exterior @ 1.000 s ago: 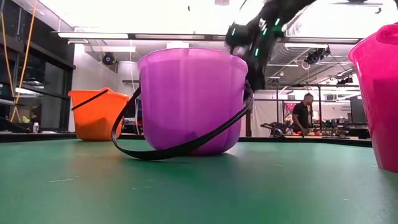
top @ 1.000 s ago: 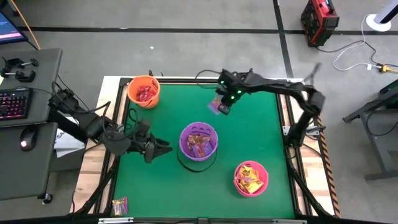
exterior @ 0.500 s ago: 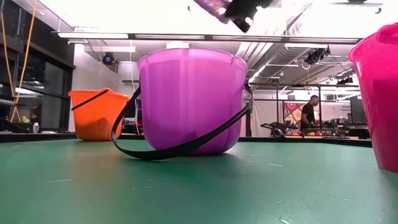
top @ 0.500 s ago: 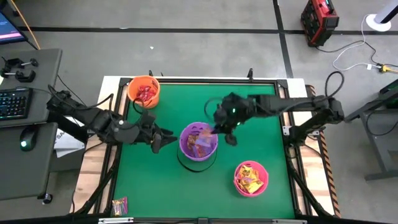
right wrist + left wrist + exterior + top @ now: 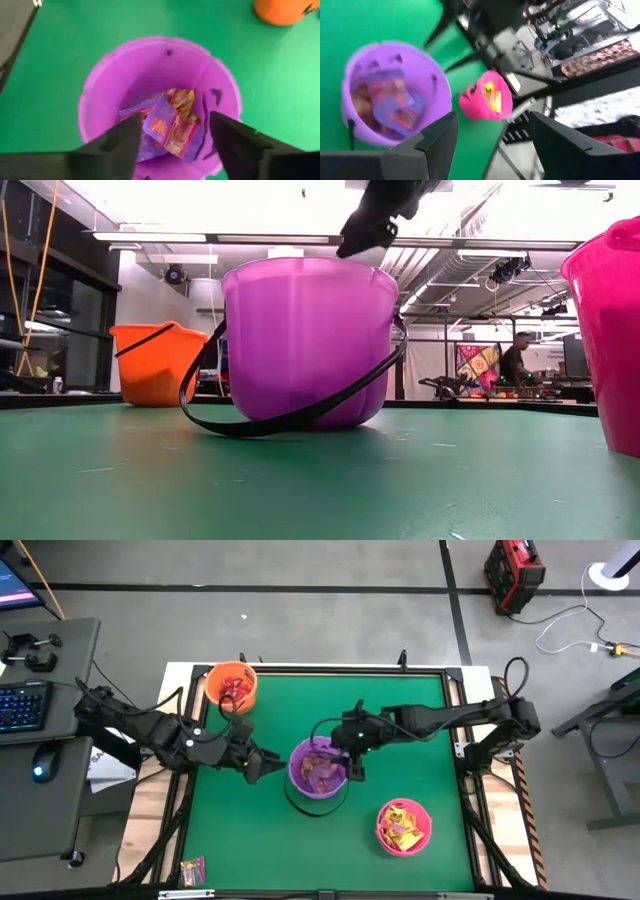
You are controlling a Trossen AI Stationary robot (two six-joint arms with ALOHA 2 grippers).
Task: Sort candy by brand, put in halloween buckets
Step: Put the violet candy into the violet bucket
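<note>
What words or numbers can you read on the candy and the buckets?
None can be read.
Candy in the purple bucket: the purple packets have orange marks, too blurred to read.
Candy in the pink bucket: yellow packets, print too small.
Candy in the orange bucket: red packets, print too small.
Packet at the table's near left corner: too small.
Bucket walls: no lettering shows.

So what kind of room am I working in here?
Most likely a robotics lab or workshop: a green-topped table on bare concrete, a keyboard on a desk beside it, and more workbenches beyond.
</note>
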